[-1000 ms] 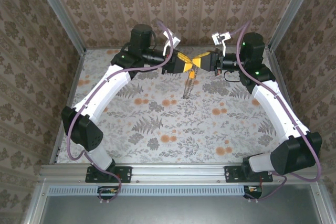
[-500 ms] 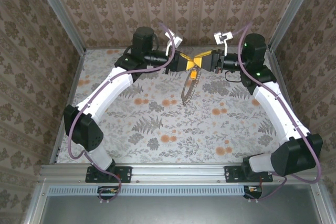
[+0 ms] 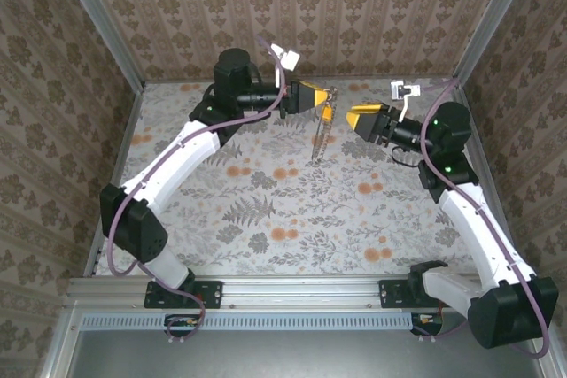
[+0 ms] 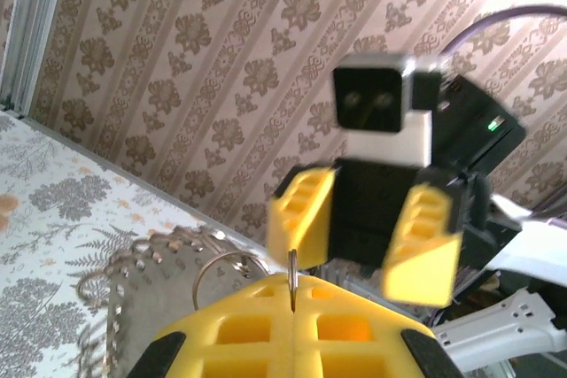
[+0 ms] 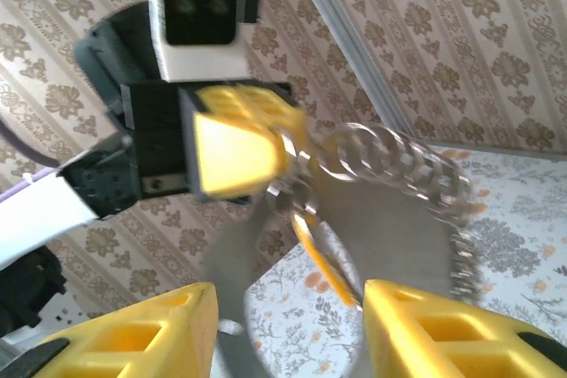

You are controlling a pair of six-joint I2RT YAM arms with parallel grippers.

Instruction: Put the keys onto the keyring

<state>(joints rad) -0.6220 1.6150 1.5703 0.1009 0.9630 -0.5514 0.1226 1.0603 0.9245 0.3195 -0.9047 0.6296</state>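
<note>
While the left hand [image 3: 321, 96] is clamping the keyring [image 3: 317, 148], the key [image 3: 327, 115] is dangling just below it, apparently threaded; the right hand [image 3: 354, 119] is gaping empty.

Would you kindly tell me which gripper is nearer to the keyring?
Left. The left gripper is shut on the keyring, which hangs below it; the right gripper is open, apart to its right.
</note>
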